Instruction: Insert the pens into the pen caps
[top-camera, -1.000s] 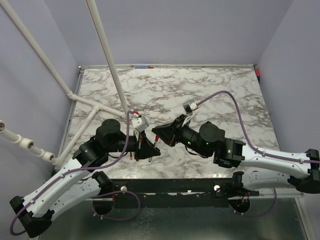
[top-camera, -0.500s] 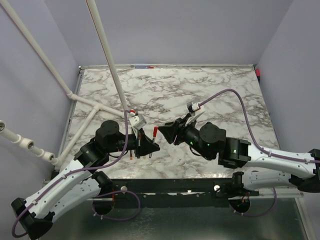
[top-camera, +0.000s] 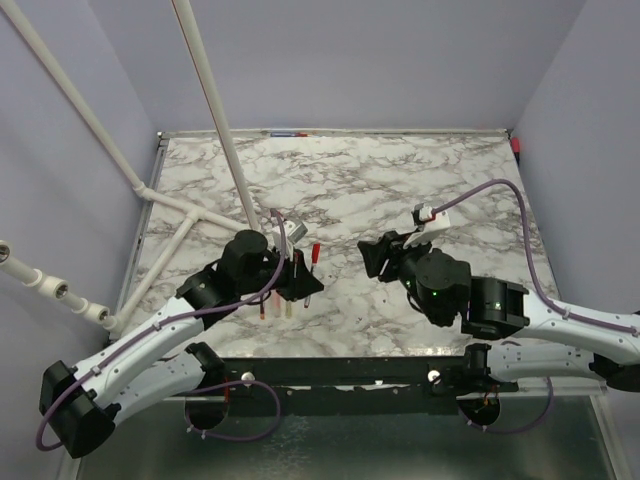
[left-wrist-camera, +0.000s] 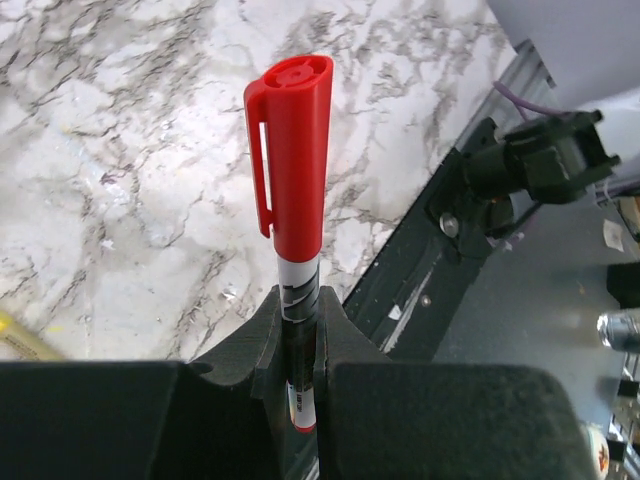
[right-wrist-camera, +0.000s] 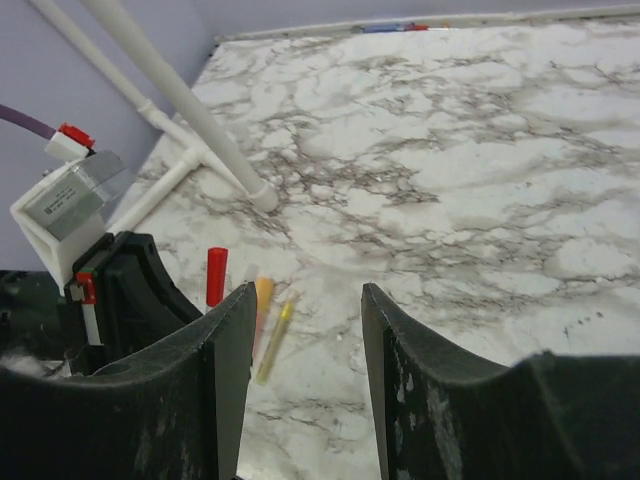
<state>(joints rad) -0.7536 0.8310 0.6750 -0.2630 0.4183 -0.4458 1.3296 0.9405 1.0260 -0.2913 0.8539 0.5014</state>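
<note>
Jaws: L gripper (left-wrist-camera: 300, 350) clamped on pen (left-wrist-camera: 298, 285) w/ red cap (left-wrist-camera: 295, 150) on; R gripper (right-wrist-camera: 303, 340) apart, gripping nothing. Yellow pen (right-wrist-camera: 275, 338), orange piece (right-wrist-camera: 262, 298) (maybe cap) on table (right-wrist-camera: 500, 150).

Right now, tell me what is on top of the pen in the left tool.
A red plastic cap with a side clip covers the upper end of the slim white-banded pen, above the left tool. The tip inside the cap is hidden.

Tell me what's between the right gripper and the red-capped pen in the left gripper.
Just bare marble table separates the right gripper and the pen, seen in the top view.
</note>
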